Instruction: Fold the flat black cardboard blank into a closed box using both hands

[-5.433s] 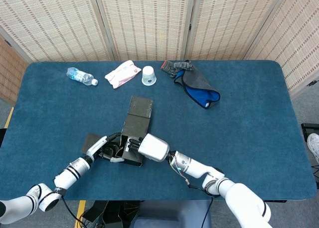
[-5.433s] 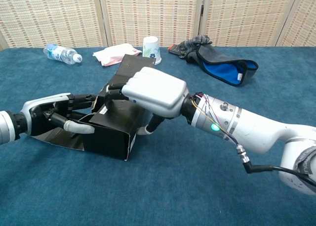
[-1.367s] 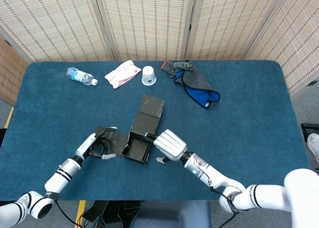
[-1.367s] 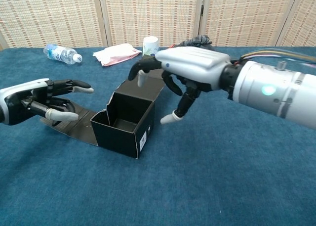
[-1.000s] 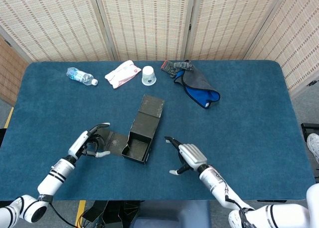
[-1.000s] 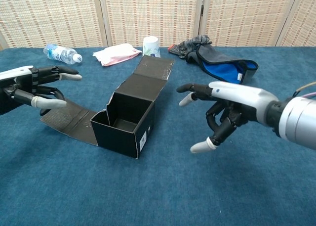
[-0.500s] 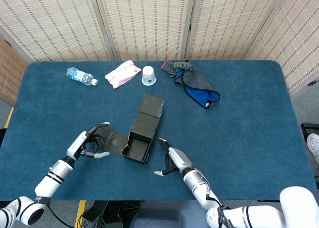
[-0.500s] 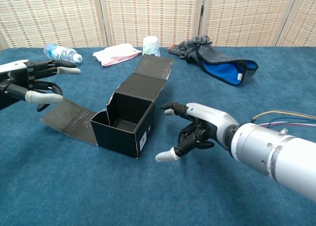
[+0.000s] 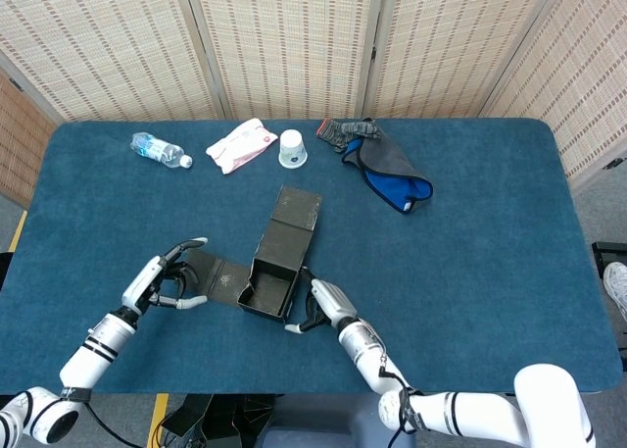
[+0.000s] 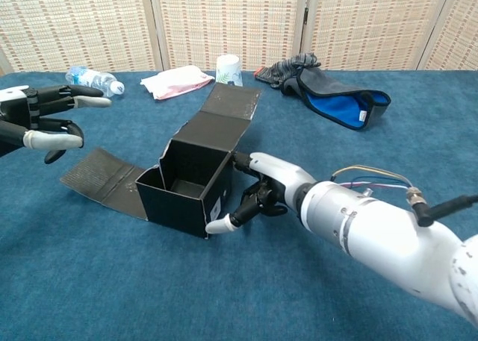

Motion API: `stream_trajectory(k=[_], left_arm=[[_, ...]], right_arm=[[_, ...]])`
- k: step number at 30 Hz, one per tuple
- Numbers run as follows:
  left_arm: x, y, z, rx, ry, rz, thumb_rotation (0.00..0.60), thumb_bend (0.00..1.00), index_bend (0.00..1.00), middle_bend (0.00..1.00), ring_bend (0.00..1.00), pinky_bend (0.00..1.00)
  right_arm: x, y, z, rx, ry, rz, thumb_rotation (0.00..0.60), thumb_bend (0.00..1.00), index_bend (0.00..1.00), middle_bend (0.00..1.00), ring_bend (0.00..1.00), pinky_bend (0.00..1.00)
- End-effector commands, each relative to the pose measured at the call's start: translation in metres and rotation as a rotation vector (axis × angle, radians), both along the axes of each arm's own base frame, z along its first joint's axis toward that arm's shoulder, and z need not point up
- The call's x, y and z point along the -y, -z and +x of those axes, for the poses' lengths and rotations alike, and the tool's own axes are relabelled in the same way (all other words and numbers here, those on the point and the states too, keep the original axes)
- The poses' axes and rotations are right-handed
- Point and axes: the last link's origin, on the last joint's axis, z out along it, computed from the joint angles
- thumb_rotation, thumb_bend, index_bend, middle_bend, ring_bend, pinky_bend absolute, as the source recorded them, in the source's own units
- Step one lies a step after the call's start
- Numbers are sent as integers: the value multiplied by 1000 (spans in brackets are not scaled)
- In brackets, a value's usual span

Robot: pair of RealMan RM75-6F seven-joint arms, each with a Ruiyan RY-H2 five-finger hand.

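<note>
The black cardboard box (image 9: 272,275) (image 10: 196,178) stands open-topped near the table's front middle. Its lid flap (image 9: 297,209) (image 10: 234,104) lies back toward the far side, and a flat flap (image 9: 217,273) (image 10: 104,176) spreads on the cloth to its left. My right hand (image 9: 318,302) (image 10: 258,192) is against the box's right wall, fingers apart, gripping nothing. Left of the flat flap, my left hand (image 9: 162,276) (image 10: 41,116) hovers with fingers spread and holds nothing.
Along the far side of the blue table (image 9: 490,272) lie a water bottle (image 9: 159,151) (image 10: 92,80), a pink-white packet (image 9: 240,144) (image 10: 176,82), a paper cup (image 9: 292,148) (image 10: 228,69) and a grey-blue cloth bundle (image 9: 384,164) (image 10: 336,95).
My right hand has moved left and come up against the box's right wall. My left hand has drifted further left, away from the flat flap. The box has not moved.
</note>
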Motion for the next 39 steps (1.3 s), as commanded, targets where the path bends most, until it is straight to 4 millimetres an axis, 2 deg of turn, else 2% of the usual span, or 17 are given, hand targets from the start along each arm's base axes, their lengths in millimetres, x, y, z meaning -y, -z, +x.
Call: stream_trajectory(k=[1,8,11,17,26,29,33,39], left_arm=[[0,-1,-1,2,-3,3,600,91,164,134,485,699],[0,-4,-4,11,-13,7,600,91,164,134,485,699],[0,-4,-3,13,-14,7,600,91,164,134,485,699],[1,-6,-4,13,-17,6,600,91,164,134,485,699],[1,-7,-4,20,-25,0,600,91,164,134,485,699],[2,-6,-3,21,-18,-3,600,91,164,134,485,698],[2,-7,-2,21,-14,-8,600,91,163,133,485,698],[3,-6,-2,27,-13,-20,600,91,162,132,485,698]], right_arm=[[6,5,7,6,-17,0,600,58,0,82,653,1000],[22,8,7,-4,-47,-5,600,188,0,170,654,1000],[32,6,9,-1,-89,18,600,212,0,183,657,1000],[63,-3,11,-69,-205,-5,600,200,0,187,665,1000],[93,-17,6,-65,-133,-88,600,132,0,149,665,1000],[90,-22,2,-51,-102,-67,600,132,0,146,665,1000],[76,-28,-10,0,-23,-32,600,115,0,110,665,1000],[48,-35,-26,1,17,0,600,10,0,67,656,1000]])
